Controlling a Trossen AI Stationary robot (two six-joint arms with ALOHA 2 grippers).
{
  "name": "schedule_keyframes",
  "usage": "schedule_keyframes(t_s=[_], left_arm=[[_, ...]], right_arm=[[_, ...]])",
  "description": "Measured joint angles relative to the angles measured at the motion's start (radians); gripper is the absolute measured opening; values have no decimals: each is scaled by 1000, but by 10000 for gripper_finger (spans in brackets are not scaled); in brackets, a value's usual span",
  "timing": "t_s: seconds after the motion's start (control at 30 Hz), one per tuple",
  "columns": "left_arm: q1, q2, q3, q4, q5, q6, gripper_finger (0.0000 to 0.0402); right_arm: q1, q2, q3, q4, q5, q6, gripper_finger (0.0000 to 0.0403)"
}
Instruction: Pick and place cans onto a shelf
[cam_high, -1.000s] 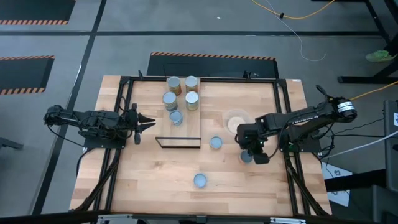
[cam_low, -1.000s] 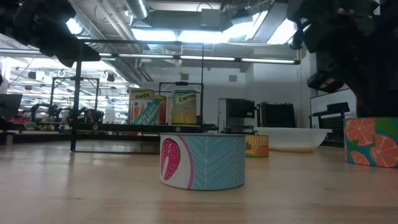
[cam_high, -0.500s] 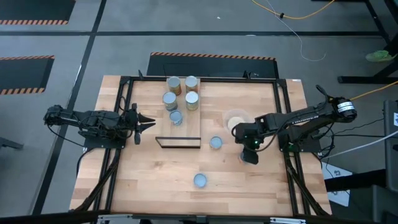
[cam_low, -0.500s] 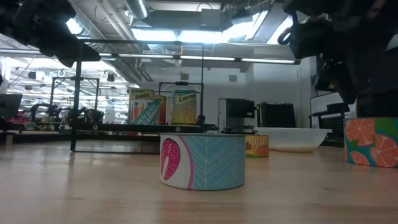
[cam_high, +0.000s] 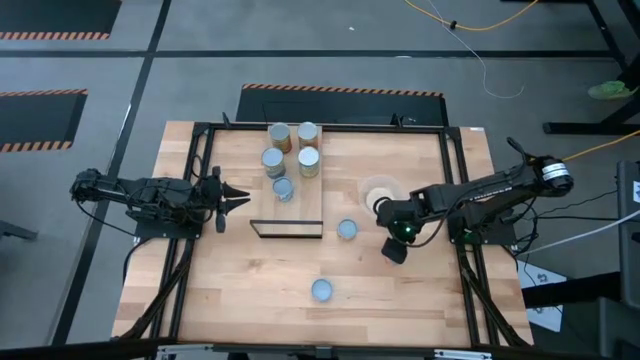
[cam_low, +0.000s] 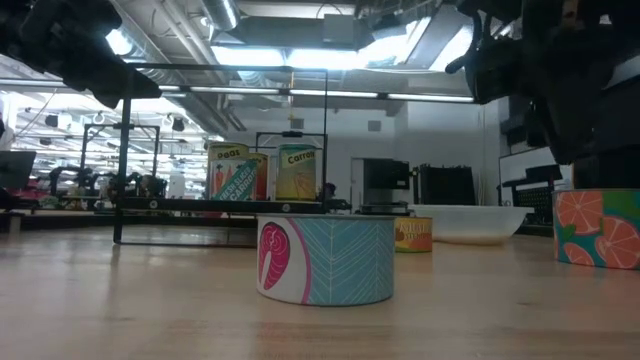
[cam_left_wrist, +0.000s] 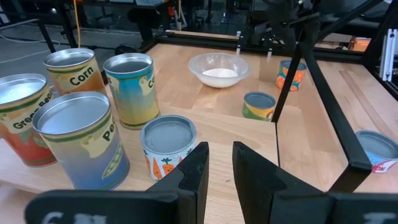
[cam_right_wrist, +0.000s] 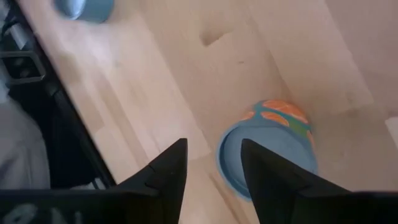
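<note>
I see the right gripper (cam_right_wrist: 210, 171), jaws open, above an orange-labelled can (cam_right_wrist: 273, 146) on the table (cam_high: 250, 280); left gripper (cam_high: 240, 197) jaws slightly apart, empty

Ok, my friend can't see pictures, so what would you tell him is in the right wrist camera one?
The right end effector hangs open just above a small blue-topped can with orange fruit on its side, standing on the wooden table. Part of another blue can shows far off at the picture's edge.
</note>
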Motion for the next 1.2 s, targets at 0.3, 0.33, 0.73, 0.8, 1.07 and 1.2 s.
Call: schedule_keyframes(t_s=[0.3, 0.33, 0.73, 0.8, 1.07, 1.2], left_arm=[[0, 0, 0, -3, 0, 4, 65], [0, 0, 0, -3, 0, 5, 65], [0, 0, 0, -7, 0, 6, 65], [0, 0, 0, -7, 0, 6, 65], [0, 0, 0, -7, 0, 6, 65], [0, 0, 0, -7, 0, 6, 65]], right_arm=[[12, 73, 0, 0, 23, 121, 154], [12, 83, 0, 0, 23, 128, 154], [12, 151, 3, 61, 33, 137, 154], [12, 155, 4, 62, 38, 124, 154], [12, 159, 3, 62, 53, 72, 126], [12, 160, 3, 63, 61, 52, 85]])
